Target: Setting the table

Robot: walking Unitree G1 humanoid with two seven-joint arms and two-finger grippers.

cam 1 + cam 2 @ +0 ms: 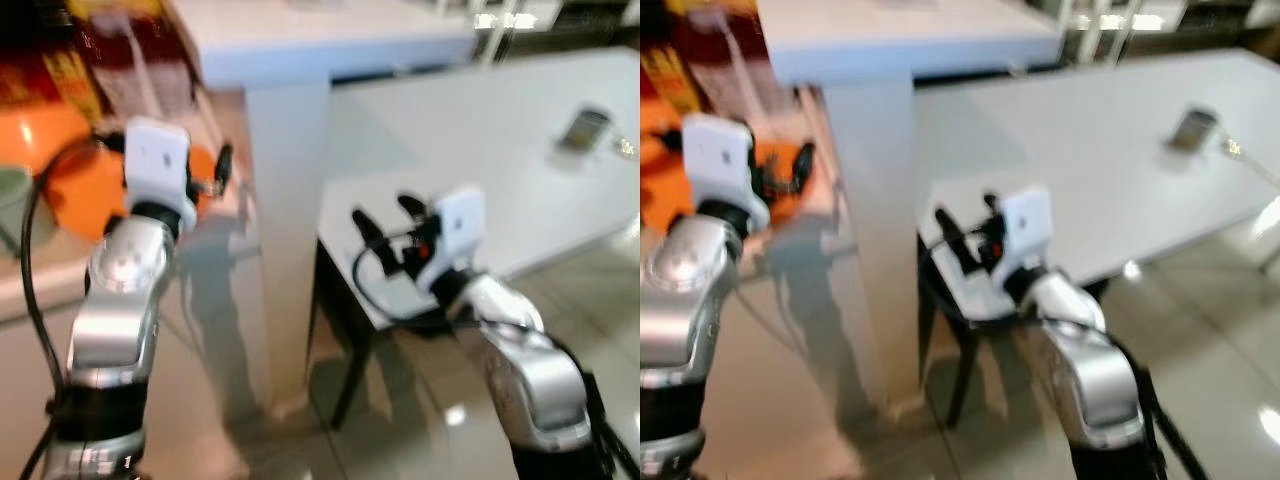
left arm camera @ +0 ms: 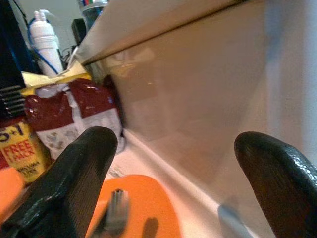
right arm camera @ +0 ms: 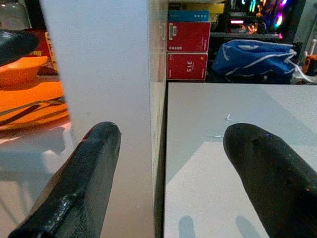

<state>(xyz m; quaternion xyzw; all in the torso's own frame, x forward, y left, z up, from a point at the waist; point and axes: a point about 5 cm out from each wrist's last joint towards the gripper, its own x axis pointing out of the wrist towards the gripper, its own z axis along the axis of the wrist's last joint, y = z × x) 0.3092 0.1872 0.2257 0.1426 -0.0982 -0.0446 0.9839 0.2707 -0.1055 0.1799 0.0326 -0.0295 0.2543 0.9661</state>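
A white table (image 1: 480, 140) bears a small grey mug (image 1: 585, 128).

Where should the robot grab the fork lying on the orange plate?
Probably across the thin stem of the fork, coming down from above with the open left gripper. The fork lies flat on the orange mat, so a finger could hardly slip under it. It is too blurred to pick out its ends.
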